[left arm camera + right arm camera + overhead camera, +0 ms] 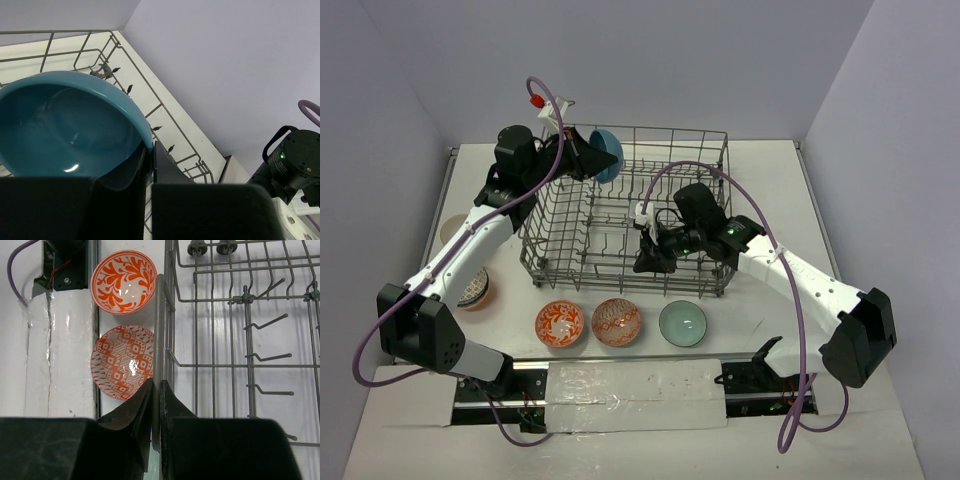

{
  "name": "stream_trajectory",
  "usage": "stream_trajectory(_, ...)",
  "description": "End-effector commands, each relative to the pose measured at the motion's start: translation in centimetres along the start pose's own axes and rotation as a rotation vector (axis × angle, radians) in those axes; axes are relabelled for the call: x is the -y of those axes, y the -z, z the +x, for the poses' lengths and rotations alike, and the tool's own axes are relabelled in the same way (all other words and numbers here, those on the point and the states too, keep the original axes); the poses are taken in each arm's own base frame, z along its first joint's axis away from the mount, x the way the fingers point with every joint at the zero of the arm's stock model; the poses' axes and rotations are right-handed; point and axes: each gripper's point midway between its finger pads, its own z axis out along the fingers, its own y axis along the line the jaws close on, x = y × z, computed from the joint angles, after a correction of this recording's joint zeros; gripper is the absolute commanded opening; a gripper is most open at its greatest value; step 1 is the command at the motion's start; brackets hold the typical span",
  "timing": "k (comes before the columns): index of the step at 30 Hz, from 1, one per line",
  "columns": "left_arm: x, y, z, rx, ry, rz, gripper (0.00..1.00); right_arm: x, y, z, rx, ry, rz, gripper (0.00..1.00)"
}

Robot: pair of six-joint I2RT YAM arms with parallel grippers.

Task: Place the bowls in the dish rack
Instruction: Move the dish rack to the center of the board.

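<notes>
Left gripper (588,160) is squeezing the rim of the teal bowl (608,153) and holding it up over the far left corner of the dish rack (610,225). A leafy orange bowl (560,323) and a checked orange bowl (617,322) are sitting just in front of the rack. The right gripper (645,258) is pinching the rack's near wall. A pale green bowl (682,323) is sitting beside them.
</notes>
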Motion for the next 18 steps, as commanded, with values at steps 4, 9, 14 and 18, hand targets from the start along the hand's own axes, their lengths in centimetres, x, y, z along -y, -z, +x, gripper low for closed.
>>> stream_trajectory(4,1.7,0.5,-1.6,0.046,-0.052,0.054,0.0,-2.1,0.8,-0.9,0.028,0.013,-0.089,0.0)
stream_trajectory(9,1.8,0.4,-1.7,0.046,-0.049,0.061,0.0,-2.2,0.9,-1.0,0.042,0.003,-0.076,0.16)
stream_trajectory(14,1.7,0.3,-1.7,0.044,-0.048,0.062,0.0,-1.4,0.6,-1.1,0.028,-0.019,-0.052,0.43)
stream_trajectory(18,1.5,0.2,-1.6,0.043,-0.043,0.058,0.0,-0.4,0.6,-1.8,0.045,-0.02,0.005,0.52)
